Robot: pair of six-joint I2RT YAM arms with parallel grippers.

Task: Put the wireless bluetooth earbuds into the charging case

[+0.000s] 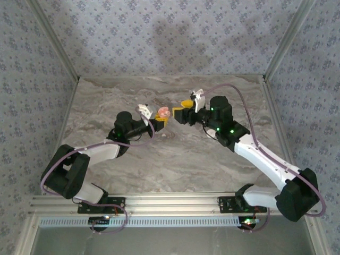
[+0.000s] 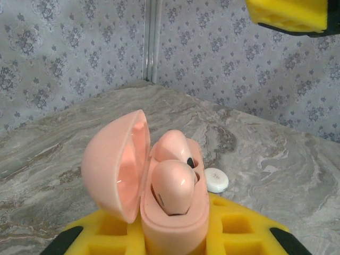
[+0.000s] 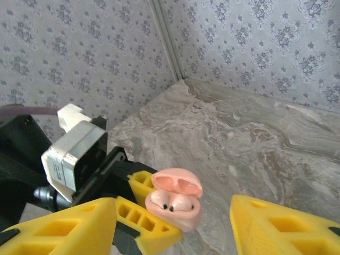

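Observation:
The pink charging case (image 2: 175,226) stands upright with its lid (image 2: 114,164) swung open to the left. My left gripper (image 2: 175,236) is shut on the case, its yellow fingers (image 2: 241,228) pressing on both sides. Two pink earbuds (image 2: 172,188) sit side by side in the case's sockets, the farther earbud (image 2: 170,144) behind the nearer. In the right wrist view the case (image 3: 180,210) is held above the table, with both earbuds (image 3: 170,201) seated under the raised lid. My right gripper (image 3: 172,212) is open, its fingers wide apart and still short of the case and touching nothing. From above, the case (image 1: 163,113) lies between the left gripper (image 1: 158,123) and the right gripper (image 1: 181,110).
A small white round disc (image 2: 217,180) lies on the marble table (image 2: 276,159) just beyond the case. One yellow finger of the right gripper (image 2: 289,13) hangs at the top right of the left wrist view. Patterned walls (image 1: 170,37) enclose the table on three sides.

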